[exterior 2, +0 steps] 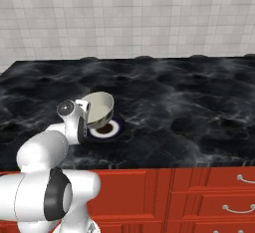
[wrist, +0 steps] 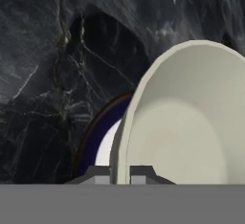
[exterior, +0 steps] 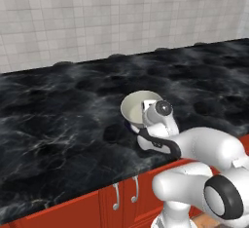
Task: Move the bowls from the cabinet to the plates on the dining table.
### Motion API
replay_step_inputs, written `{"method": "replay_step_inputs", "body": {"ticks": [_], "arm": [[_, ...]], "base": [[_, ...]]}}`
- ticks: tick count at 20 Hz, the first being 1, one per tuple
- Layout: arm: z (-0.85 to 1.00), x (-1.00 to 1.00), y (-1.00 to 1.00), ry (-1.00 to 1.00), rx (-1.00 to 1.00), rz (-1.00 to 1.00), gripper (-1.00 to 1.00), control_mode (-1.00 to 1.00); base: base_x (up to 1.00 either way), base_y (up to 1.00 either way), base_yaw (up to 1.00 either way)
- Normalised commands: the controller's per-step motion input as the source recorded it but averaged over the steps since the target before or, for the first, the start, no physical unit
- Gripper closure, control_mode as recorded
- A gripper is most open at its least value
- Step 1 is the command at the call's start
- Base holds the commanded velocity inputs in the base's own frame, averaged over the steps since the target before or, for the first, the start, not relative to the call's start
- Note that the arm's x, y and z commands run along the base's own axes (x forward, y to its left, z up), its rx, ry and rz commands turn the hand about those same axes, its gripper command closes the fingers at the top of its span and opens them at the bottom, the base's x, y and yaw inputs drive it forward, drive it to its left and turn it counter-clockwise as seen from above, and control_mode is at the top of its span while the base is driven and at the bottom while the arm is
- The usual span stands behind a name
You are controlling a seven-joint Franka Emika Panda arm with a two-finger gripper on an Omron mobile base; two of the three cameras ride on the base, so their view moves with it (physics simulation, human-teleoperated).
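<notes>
Bowl (exterior 2: 98, 108), cream, empty, pinched by rim in gripper (wrist: 120, 173) over plate (exterior 2: 113, 129).

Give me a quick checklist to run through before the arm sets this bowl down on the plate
1. Grip: gripper pinches the cream bowl by its rim, one fingertip each side of the wall: ok.
2. Bowl over the plate: it is held over it, plate partly showing beneath: ok.
3. Bowl level: clearly tilted in the right base view: not ok.
4. Bowl touching the plate: cannot tell.
5. Dining table around the plate free of obstacles: ok.
6. Bowl centred on the plate: not ok.
</notes>
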Motion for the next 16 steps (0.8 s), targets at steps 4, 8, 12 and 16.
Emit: {"method": "replay_step_inputs", "body": {"ticks": [4,8,12,16], "arm": [[-0.40,0.00,-0.10,0.00,0.00,0.00,1.00,-1.00],[-0.35,0.02,-0.17,0.00,0.00,0.00,1.00,-1.00],[-0.32,0.08,-0.19,0.00,0.00,0.00,1.00,-1.00],[-0.38,0.19,-0.17,0.00,0.00,0.00,1.00,-1.00]], "base": [[0.00,0.00,0.00],[0.00,0.00,0.00],[0.00,0.00,0.00],[0.00,0.00,0.00]]}}
